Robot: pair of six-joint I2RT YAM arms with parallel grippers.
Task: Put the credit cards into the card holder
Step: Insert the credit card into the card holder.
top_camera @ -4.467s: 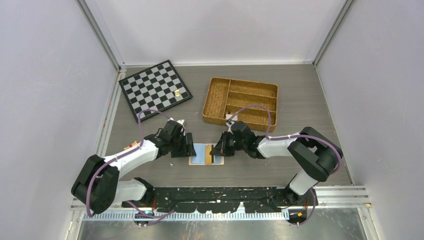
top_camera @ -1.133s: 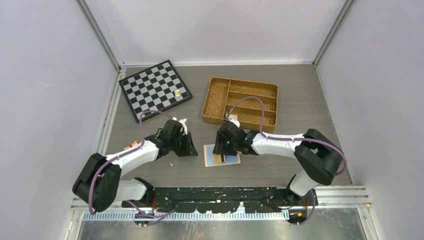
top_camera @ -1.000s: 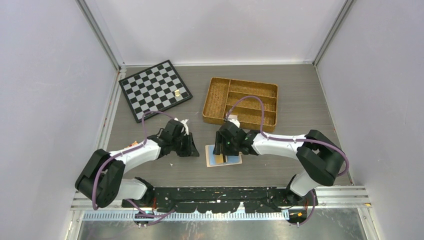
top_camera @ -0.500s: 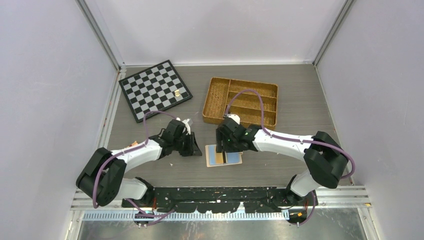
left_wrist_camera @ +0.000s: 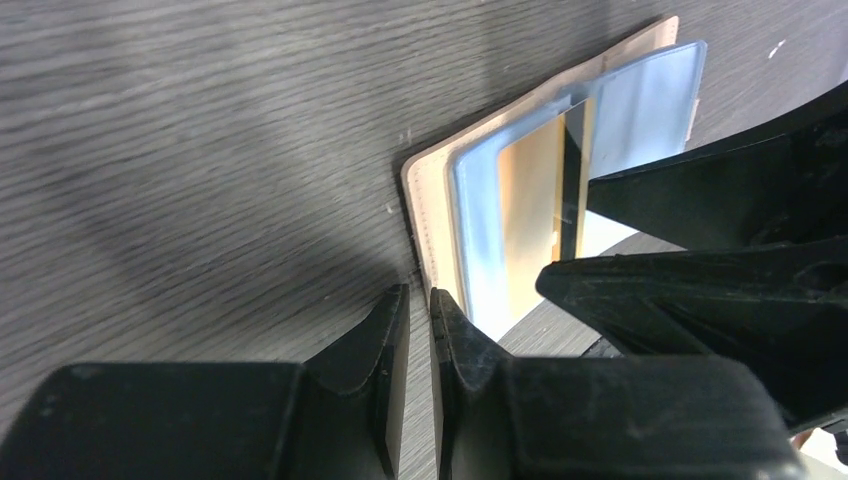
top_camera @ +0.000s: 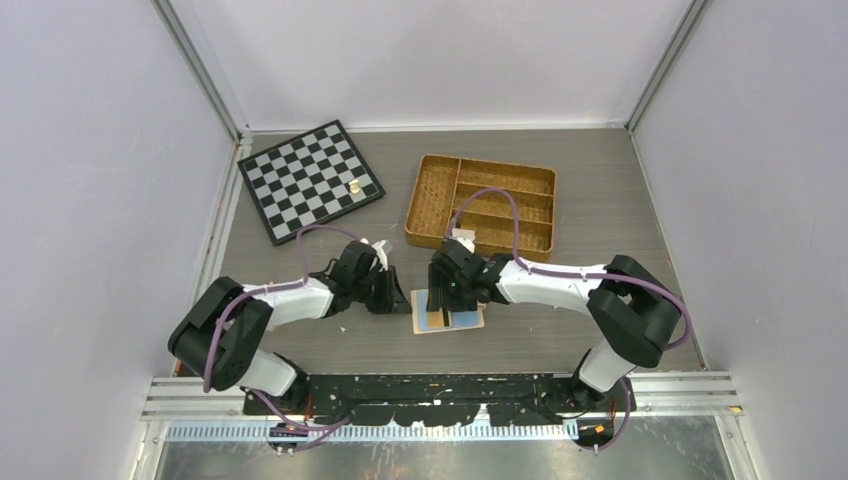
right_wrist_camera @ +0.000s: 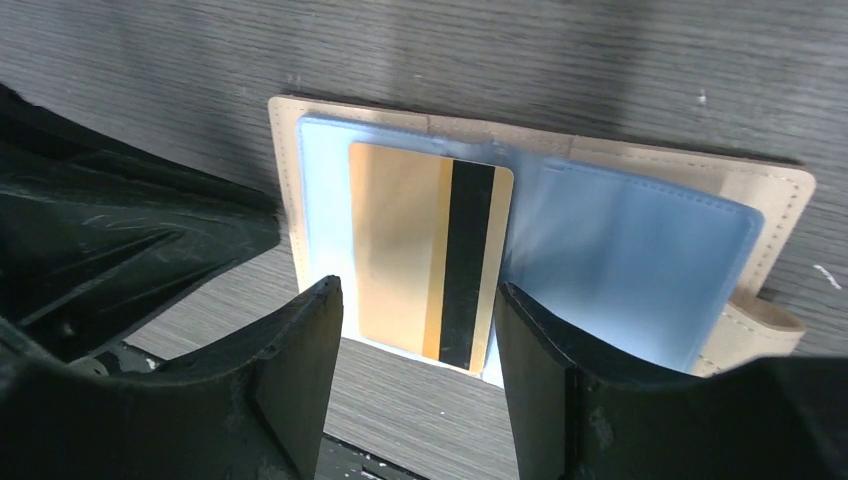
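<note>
The card holder [top_camera: 470,321] lies open and flat on the table, peach-beige with pale blue sleeves [right_wrist_camera: 640,260]. An orange-tan credit card [right_wrist_camera: 400,250] with a black stripe lies on its left half; whether it sits inside the sleeve I cannot tell. My right gripper [right_wrist_camera: 415,290] hangs open just above the card's near edge, one finger on each side, holding nothing. My left gripper [left_wrist_camera: 418,297] is all but shut, only a thin slit between its tips and nothing in it, at the holder's left edge [left_wrist_camera: 425,215]. From above, both grippers [top_camera: 398,298] [top_camera: 445,296] meet at the holder.
A woven wicker divided tray [top_camera: 480,203] stands behind the right arm. A chessboard [top_camera: 310,180] with a small pale piece [top_camera: 354,185] lies at the back left. Enclosure walls ring the table.
The left gripper has slid right to the holder's left edge and closed almost fully. The right gripper has opened over the card. The holder sits further right than several seconds ago.
</note>
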